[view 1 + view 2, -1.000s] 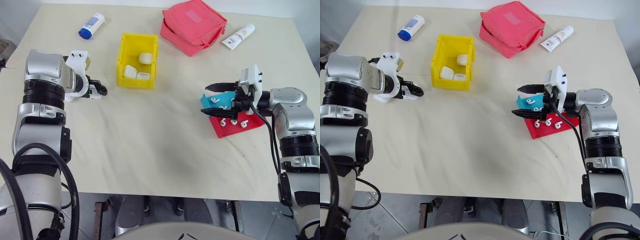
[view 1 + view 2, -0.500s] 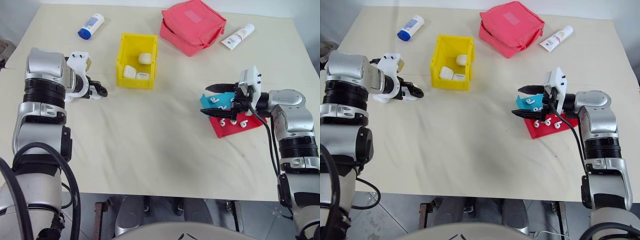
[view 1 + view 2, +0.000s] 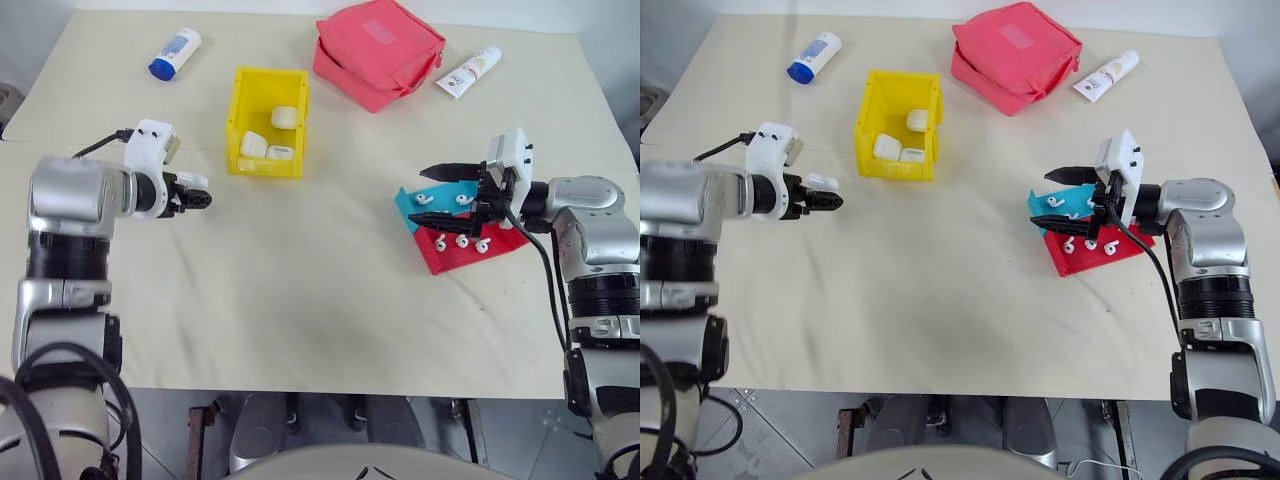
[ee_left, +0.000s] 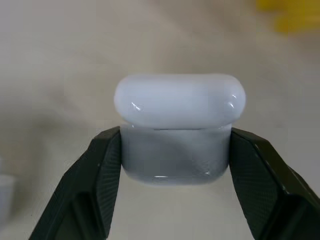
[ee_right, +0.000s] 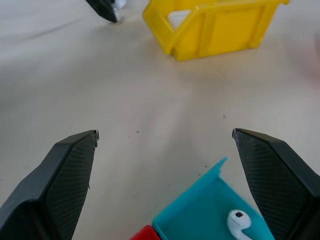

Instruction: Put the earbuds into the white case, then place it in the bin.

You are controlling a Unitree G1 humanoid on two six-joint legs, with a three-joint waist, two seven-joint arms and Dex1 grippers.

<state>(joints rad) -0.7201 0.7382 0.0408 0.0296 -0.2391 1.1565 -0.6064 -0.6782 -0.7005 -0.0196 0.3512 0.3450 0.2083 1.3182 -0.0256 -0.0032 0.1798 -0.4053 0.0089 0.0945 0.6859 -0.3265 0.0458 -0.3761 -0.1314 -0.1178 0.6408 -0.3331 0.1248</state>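
My left gripper (image 3: 203, 196) is shut on a white case (image 4: 179, 102), its lid closed; the case sticks out between the black fingers, held above the table left of the bin. The yellow bin (image 3: 268, 165) stands further back and holds three other white cases (image 3: 284, 117). My right gripper (image 3: 420, 197) is open at the right, hovering over a teal tray (image 3: 408, 200) and a red tray (image 3: 500, 250). Several earbuds (image 3: 462, 241) lie in those trays, and one earbud (image 5: 240, 220) shows between the right fingers' tips.
A red fabric pouch (image 3: 378, 50) sits at the back, right of the bin. A white bottle with a blue cap (image 3: 173, 52) lies at the back left and a white tube (image 3: 466, 72) at the back right. Bare cream tabletop (image 3: 300, 280) spans the middle and front.
My left gripper has shut on the white case and turned a little. The right gripper stayed open over the trays.
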